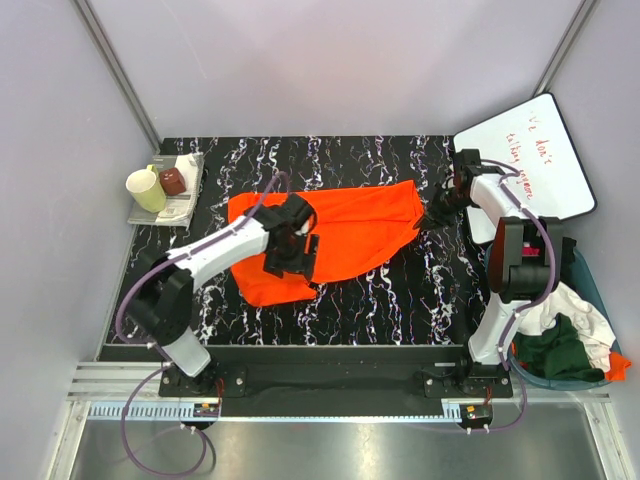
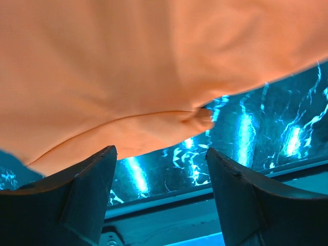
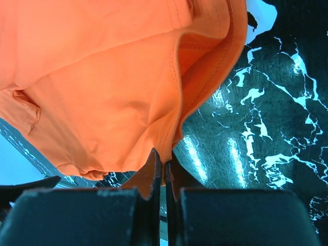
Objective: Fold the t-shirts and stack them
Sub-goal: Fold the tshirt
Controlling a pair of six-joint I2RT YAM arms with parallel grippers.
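Black, white-veined table (image 1: 400, 300) with 1 bright orange fabric t-shirt (image 1: 350, 235) lying partly folded at its centre. Over the shirt's near-left part, the left gripper (image 2: 161, 159) gapes wide, holding nothing. The right gripper (image 3: 164, 166) is clamped on the shirt's right edge.

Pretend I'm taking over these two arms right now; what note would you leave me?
The left gripper is open and empty, over the left part of the orange shirt.
The right gripper is shut on that shirt's right edge.
The orange shirt lies fairly flat on the table, partly folded.
A white shirt and a dark green shirt sit heaped in the bin beside the right arm.
Done: no folded stack in view.
Left: finish folding the orange one, then fold the others, and stack them.
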